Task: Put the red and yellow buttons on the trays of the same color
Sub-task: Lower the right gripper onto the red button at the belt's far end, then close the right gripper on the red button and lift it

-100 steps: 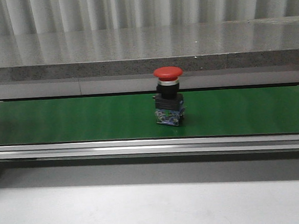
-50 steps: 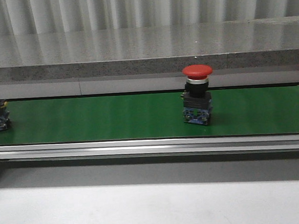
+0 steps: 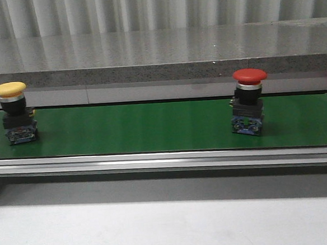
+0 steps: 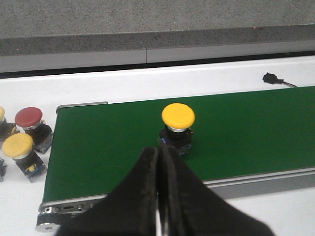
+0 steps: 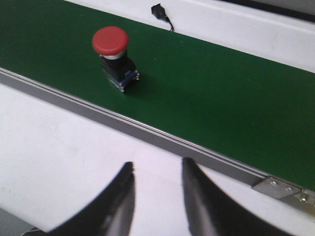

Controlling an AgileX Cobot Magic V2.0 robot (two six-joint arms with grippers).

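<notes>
Green belt (image 3: 125, 131) carries your red button (image 3: 250, 108) toward its right end; your right hand (image 5: 155, 189) is released, left hand (image 4: 158, 196) clenched empty, so a late reach misses it.

Both buttons — red button (image 3: 250, 100), yellow button (image 3: 15, 112) — farther right

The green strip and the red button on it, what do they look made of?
The green strip looks like matte rubber or PVC belting: flat, even colour, hardly any glare. The red button looks like smooth plastic with a soft sheen, on a shiny, probably metal collar.
</notes>
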